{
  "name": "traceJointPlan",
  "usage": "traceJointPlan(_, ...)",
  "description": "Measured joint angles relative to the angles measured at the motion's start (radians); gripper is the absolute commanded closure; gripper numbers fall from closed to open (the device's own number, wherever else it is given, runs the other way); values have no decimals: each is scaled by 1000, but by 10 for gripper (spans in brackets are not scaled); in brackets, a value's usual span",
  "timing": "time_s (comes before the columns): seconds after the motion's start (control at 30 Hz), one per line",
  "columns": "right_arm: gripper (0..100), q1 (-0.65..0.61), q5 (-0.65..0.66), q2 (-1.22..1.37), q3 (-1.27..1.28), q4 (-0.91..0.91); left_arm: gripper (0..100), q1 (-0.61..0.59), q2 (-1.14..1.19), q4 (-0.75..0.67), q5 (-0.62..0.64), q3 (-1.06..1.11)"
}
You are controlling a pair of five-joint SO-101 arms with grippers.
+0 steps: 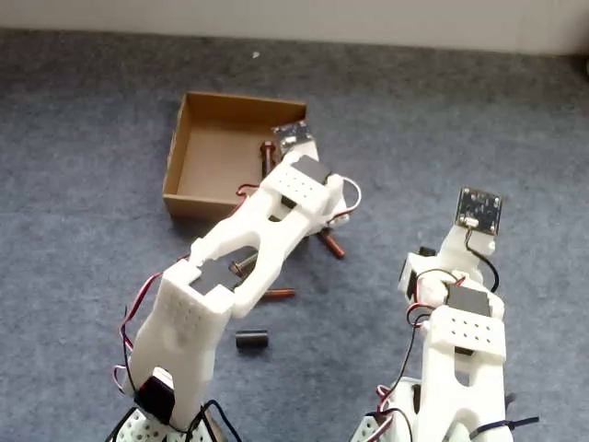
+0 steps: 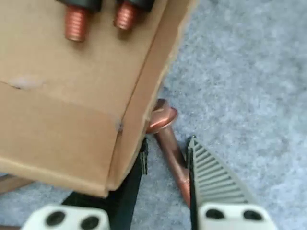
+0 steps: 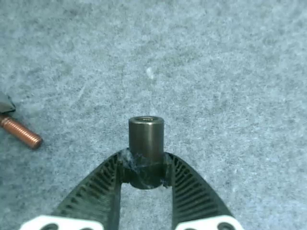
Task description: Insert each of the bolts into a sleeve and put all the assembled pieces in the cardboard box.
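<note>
Left arm [image 1: 248,244] and right arm [image 1: 465,345] are white plastic shells with grids of small holes. Black motors [image 1: 215,276] sit in the joints. Red, black and white cables [image 1: 129,324] loop alongside, and a small circuit board [image 1: 481,210] caps each wrist. Right gripper [image 3: 145,160] has black ribbed fingers [image 3: 93,201]. Left gripper [image 2: 167,143] has one pale, one black.

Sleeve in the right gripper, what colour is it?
The sleeve is dark grey metal, clearest in the right wrist view.

"Seeing the cardboard box [image 1: 177,157] sitting open, holding two sleeved bolts [image 2: 76,21] side by side?"

"Yes. Also spotting a copper bolt [image 2: 169,143] lying just beside its corner, a second bolt [image 1: 276,294] lying nearby, a dark sleeve [image 1: 251,340] lying sideways, and a second sleeve [image 3: 146,134] being gripped in the right tool [image 3: 145,164]."
</note>
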Motion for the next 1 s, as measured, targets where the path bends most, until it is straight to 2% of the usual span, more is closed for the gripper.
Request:
traceJointPlan(0.07,995,0,0,0,0,0,864,-6,15,-2,18,-18)
traceJointPlan(0.2,995,0,0,0,0,0,1000,-9,40,-2,26,-51)
traceJointPlan(0.23,995,0,0,0,0,0,979,-9,43,-8,34,-58)
traceJointPlan(0.47,995,0,0,0,0,0,995,8,40,-5,31,-66)
traceJointPlan(0.57,995,0,0,0,0,0,995,34,3,49,31,-61)
traceJointPlan(0.73,995,0,0,0,0,0,995,95,-129,158,29,-60)
traceJointPlan(1.0,995,0,0,-6,0,0,995,126,-348,195,-75,54)
